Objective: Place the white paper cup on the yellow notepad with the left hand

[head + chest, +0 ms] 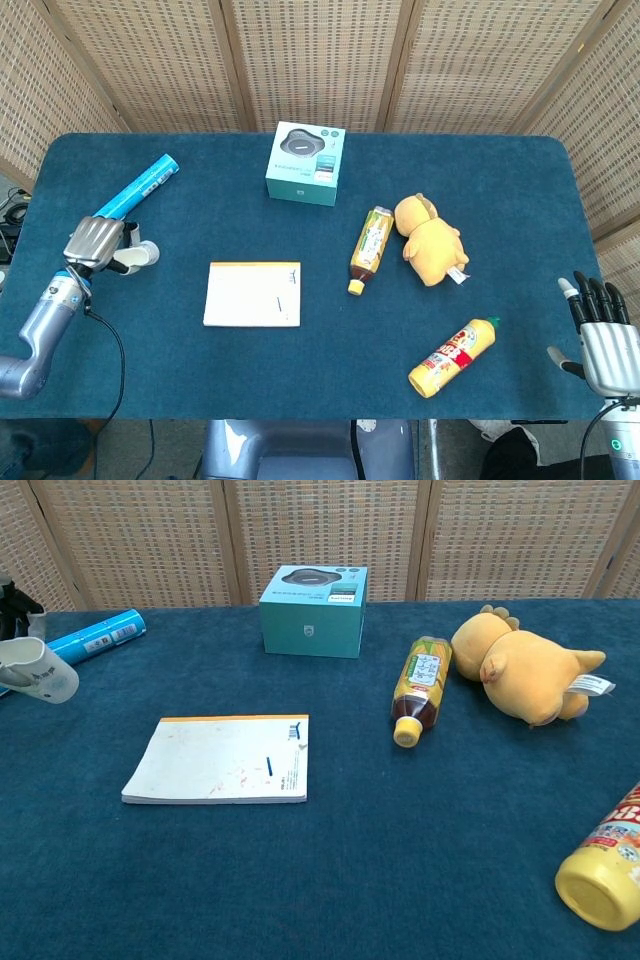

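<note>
My left hand [95,243] grips the white paper cup [139,256] at the table's left side, and the cup [40,672] hangs tilted above the blue cloth. Only the hand's fingertips [14,598] show at the chest view's left edge. The notepad [253,294], white-faced with a yellow top edge, lies flat to the right of the cup; in the chest view the notepad [222,759] is low and centre-left. My right hand [604,335] is at the front right corner with fingers spread, holding nothing.
A blue tube [132,187] lies just behind the cup. A teal box [305,163] stands at the back centre. A tea bottle [369,247], a yellow plush toy [430,238] and a yellow sauce bottle [453,356] lie right of the notepad.
</note>
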Controlling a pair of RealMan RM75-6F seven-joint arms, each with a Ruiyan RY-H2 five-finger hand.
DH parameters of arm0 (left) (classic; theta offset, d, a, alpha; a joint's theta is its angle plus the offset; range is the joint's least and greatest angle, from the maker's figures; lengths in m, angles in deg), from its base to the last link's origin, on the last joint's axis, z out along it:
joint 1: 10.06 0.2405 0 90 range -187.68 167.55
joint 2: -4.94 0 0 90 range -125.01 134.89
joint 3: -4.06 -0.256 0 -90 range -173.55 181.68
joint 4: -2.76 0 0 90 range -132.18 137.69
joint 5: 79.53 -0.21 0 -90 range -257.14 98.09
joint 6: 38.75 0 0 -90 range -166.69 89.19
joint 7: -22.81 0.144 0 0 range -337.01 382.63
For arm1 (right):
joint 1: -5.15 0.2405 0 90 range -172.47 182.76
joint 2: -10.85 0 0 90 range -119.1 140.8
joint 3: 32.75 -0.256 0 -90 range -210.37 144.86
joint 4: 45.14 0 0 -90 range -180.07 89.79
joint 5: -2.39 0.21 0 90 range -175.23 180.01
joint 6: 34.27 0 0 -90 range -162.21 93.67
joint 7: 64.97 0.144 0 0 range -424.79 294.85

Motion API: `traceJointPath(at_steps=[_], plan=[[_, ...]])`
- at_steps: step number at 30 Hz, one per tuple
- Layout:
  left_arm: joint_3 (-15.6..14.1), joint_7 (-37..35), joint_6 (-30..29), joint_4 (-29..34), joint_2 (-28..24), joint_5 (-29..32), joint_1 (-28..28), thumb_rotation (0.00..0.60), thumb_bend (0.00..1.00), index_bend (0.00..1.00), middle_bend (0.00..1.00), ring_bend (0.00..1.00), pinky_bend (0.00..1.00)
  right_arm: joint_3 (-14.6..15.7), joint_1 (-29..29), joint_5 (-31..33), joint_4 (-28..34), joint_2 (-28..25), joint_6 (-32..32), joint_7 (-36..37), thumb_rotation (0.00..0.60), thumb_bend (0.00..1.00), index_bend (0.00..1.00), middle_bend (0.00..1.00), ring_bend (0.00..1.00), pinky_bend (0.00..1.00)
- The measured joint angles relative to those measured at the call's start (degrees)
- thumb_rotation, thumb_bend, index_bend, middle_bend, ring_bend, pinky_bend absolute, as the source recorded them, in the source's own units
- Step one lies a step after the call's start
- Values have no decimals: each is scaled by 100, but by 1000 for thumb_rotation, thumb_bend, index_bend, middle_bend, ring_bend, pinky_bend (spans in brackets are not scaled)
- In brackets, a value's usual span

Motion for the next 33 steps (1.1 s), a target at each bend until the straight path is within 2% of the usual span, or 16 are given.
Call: traceJointPath(at_steps=[6,9,12,17,24,30,31,33], plan=[[33,39,-76,1334,-486,-199,-91,600,52,544,570,495,402,-2,7,32,14,-15,35,5,600,0,76,0,0,0],[60,235,144,1997,-636,-157,-279,600,52,535,569,494,400,-3,11,61,18,-23,65,24,600,0,77,0,0,0],[88,655,415,2333,-643,30,-521,600,51,526,568,494,398,-13,11,91,23,-43,76,61,600,0,78,0,0,0],[119,1505,785,2430,-400,791,-966,600,51,525,568,492,389,-34,5,166,8,-72,102,137,600,0,78,0,0,0],[67,2538,965,2238,147,2082,-1568,600,51,514,557,485,380,-68,12,275,-26,-106,173,239,600,0,79,0,0,0],[-66,3029,1035,2014,541,3094,-2068,600,51,494,553,482,373,-108,23,348,-57,-106,200,314,600,0,78,0,0,0],[-93,3089,1044,1997,570,3240,-2130,600,50,479,532,464,354,-118,24,352,-68,-104,195,334,600,0,77,0,0,0],[-167,3249,1050,1967,621,3586,-2285,600,44,403,433,358,294,-128,23,350,-80,-104,175,369,600,0,77,0,0,0]])
